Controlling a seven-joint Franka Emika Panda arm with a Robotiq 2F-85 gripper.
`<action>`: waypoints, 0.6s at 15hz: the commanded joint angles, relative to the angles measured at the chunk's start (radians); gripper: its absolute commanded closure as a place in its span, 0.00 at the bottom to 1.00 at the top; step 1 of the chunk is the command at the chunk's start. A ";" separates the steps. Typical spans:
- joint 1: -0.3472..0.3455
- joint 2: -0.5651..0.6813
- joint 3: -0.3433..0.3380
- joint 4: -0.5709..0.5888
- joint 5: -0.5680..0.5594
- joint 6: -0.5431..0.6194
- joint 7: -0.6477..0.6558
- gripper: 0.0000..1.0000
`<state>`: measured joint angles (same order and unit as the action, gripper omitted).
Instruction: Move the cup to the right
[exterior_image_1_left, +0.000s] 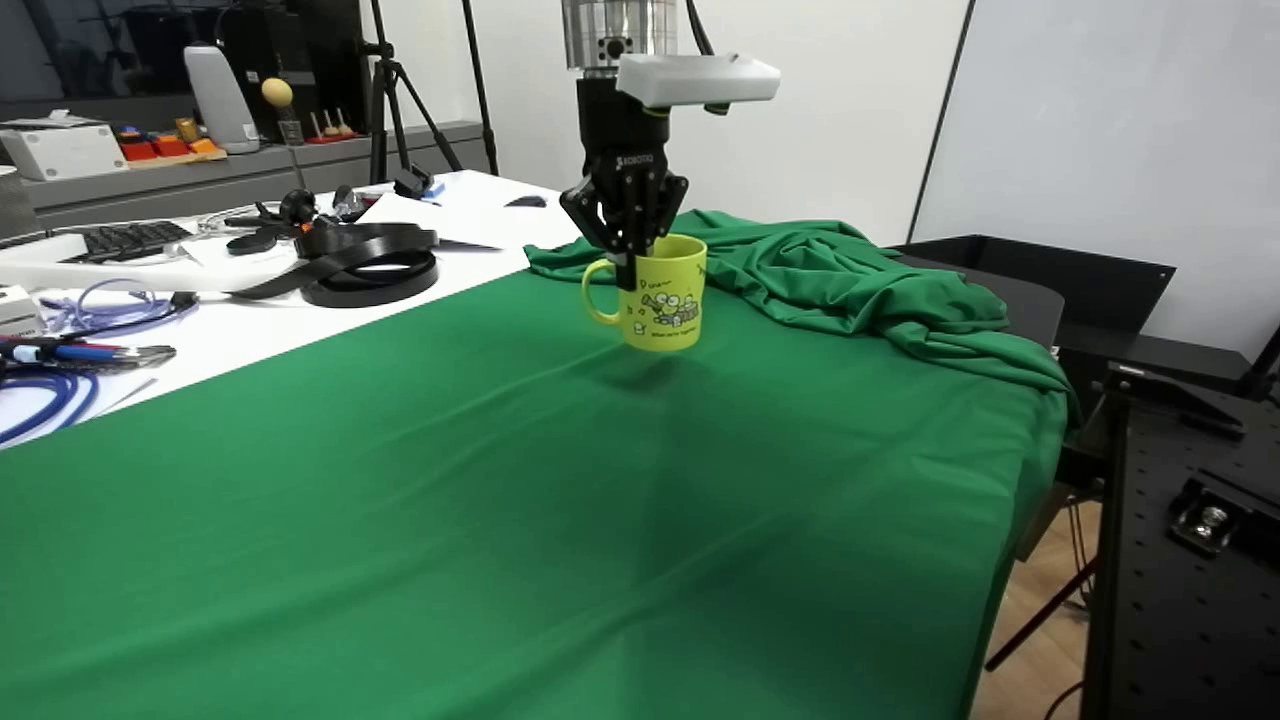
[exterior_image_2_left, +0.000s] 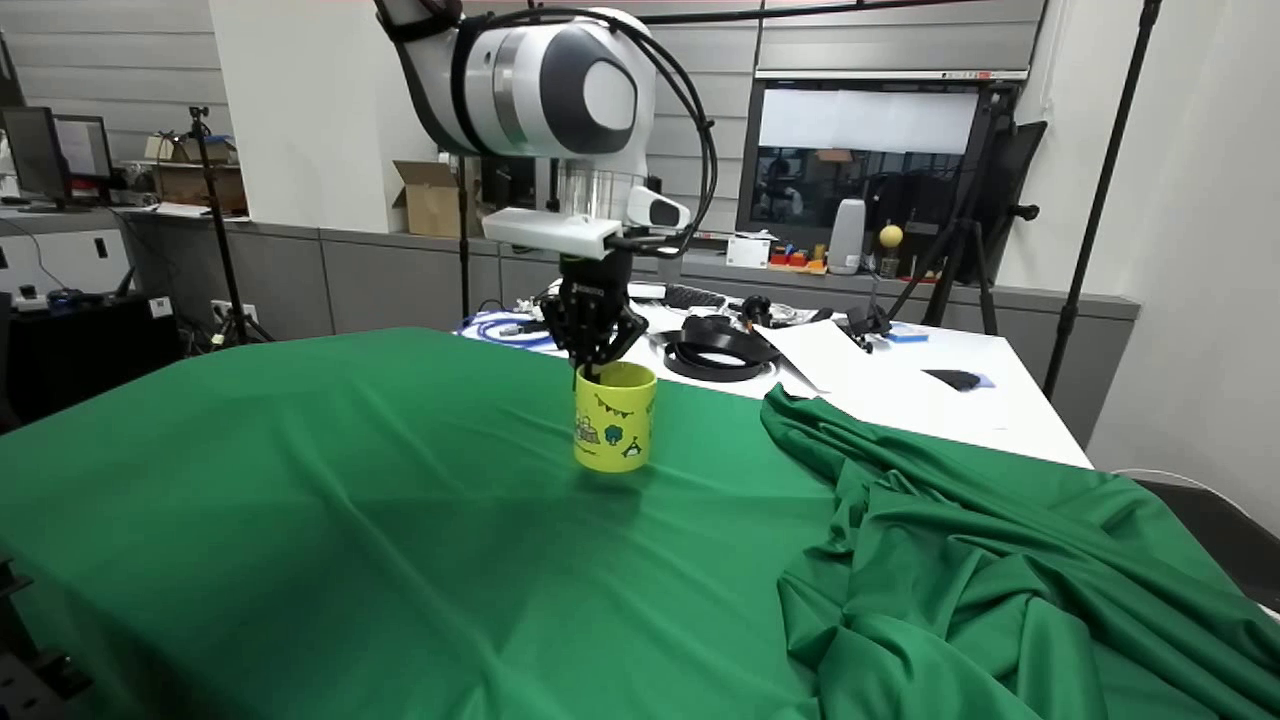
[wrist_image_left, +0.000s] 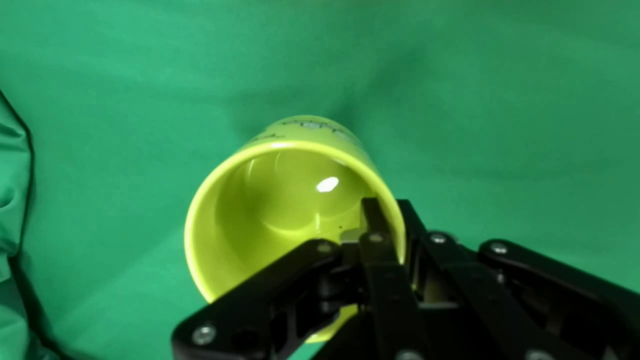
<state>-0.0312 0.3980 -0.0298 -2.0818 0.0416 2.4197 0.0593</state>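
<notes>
the claw (wrist_image_left: 390, 220) pinches the wall of the yellow-green mug (exterior_image_1_left: 665, 305), which seems lifted just above the green cloth (exterior_image_1_left: 500, 520); setting down likely remains, rightward progress i cannot tell.

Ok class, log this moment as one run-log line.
gripper: pinching yellow-green mug, one finger inside | mug: upright, apparently off green cloth | release: pending
</notes>
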 joint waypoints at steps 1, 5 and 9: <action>0.016 0.087 -0.007 0.132 -0.012 -0.074 0.037 0.98; 0.029 0.164 -0.005 0.198 -0.011 -0.073 0.043 0.98; 0.043 0.199 -0.010 0.228 -0.014 -0.077 0.055 0.65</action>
<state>-0.0020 0.5779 -0.0299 -1.9065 0.0391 2.3796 0.0713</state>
